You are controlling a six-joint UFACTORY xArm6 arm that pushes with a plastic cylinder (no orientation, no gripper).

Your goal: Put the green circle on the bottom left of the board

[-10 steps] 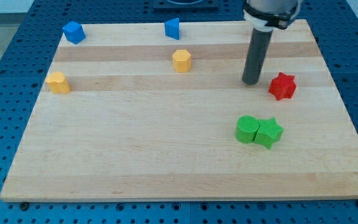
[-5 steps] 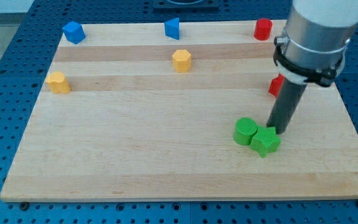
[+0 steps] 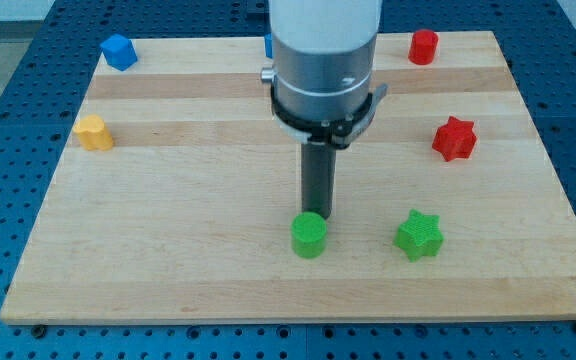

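Green circle: the green circle (image 3: 309,236) is sitting on the wooden board (image 3: 168,260) a little toward the view's right of the middle and near the view's bottom edge, upright on its flat base, well apart from the board's bottom left corner.
My tip: my tip (image 3: 317,214) is just at the view's top edge of the green circle, touching it.
Tool state: the rod is a plain dark pusher with nothing to open or close, and it is carrying nothing; it is only sweeping level just above the board, pushing the circle.
Green star: the green star (image 3: 418,236) is lying to the view's right of the circle, apart from it, at about the same height in the view.
Red star: the red star (image 3: 454,138) is resting near the view's right edge, above the green star.
Red cylinder: the red cylinder (image 3: 424,46) is sitting near the view's top right corner.
Blue blocks: the blue block (image 3: 118,51) is lying at the view's top left corner; a second blue block (image 3: 267,46) is peeking out at the view's top, mostly hidden behind the arm.
Yellow block: the yellow block (image 3: 93,132) is sitting near the view's left edge.
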